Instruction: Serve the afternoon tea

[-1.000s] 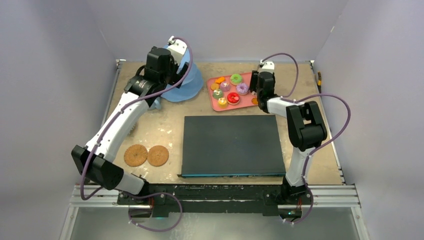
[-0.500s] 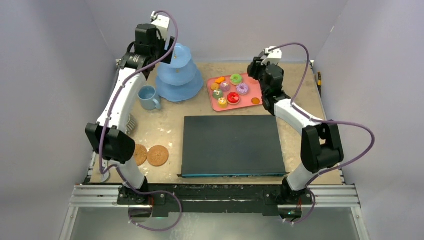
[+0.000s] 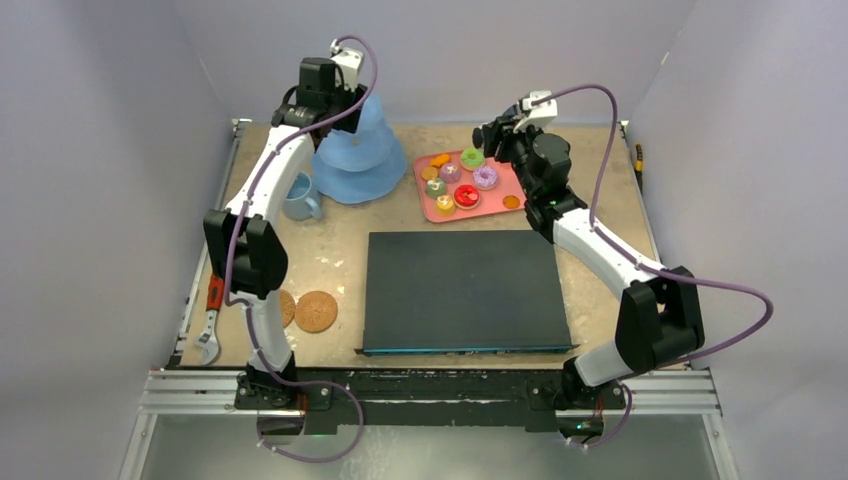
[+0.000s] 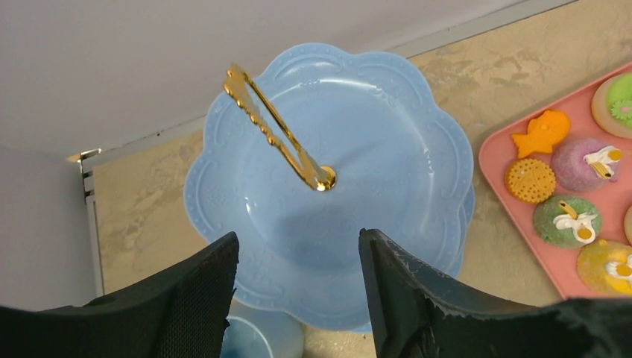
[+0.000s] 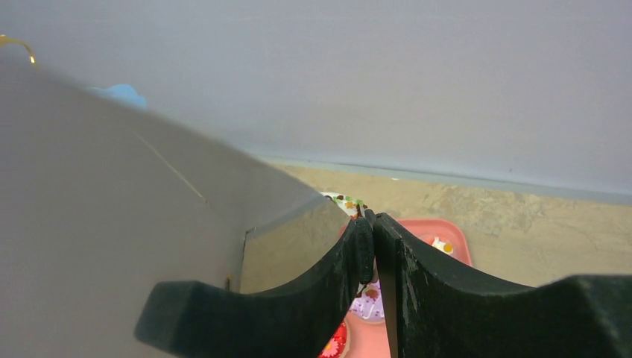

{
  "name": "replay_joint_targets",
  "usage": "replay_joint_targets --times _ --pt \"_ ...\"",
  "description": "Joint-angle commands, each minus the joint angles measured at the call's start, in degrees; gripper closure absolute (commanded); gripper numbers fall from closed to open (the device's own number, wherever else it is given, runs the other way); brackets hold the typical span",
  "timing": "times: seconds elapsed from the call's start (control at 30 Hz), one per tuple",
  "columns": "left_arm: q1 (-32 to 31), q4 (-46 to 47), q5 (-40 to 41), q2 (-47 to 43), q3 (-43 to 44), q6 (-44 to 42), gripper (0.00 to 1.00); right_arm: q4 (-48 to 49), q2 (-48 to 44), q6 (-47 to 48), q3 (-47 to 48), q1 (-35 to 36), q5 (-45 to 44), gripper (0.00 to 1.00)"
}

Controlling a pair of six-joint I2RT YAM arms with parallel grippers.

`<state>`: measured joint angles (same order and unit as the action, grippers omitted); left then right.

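**Left jaws empty, right jaws clamp something shiny**

The left gripper has its jaws apart and empty, directly above the one stand. The right gripper grips something shiny and grey over one tray bearing nine cakes. One mug sits beside the stand.

Mug (light blue) half behind left arm

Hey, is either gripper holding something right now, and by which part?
Left gripper: nothing, open above the stand. Right gripper seems to squeeze something shiny and grey.
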<state>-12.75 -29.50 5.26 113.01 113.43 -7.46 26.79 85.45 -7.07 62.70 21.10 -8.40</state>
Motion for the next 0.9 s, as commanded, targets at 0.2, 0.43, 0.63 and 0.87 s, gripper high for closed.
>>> replay_joint_targets --times 0.2,0.43,0.63,0.87 --pt "0.97 11.93 -4.47 0.56 0.96 0.97 0.43 -2.23 -2.91 0.52 2.04 0.52 8.19 0.53" --pt "1.39 15.33 -4.84 2.99 0.36 2.51 0.64 -3.61 -4.81 0.05 2.01 0.51 10.46 0.53" --pt "2.5 18.78 -7.36 3.75 -1.36 5.68 0.9 -4.35 -6.12 0.39 1.66 0.51 10.69 0.54" --pt "2.6 19.01 -12.3 1.44 -3.53 8.86 1.0 -4.72 -6.55 0.76 1.54 0.51 11.32 0.54"
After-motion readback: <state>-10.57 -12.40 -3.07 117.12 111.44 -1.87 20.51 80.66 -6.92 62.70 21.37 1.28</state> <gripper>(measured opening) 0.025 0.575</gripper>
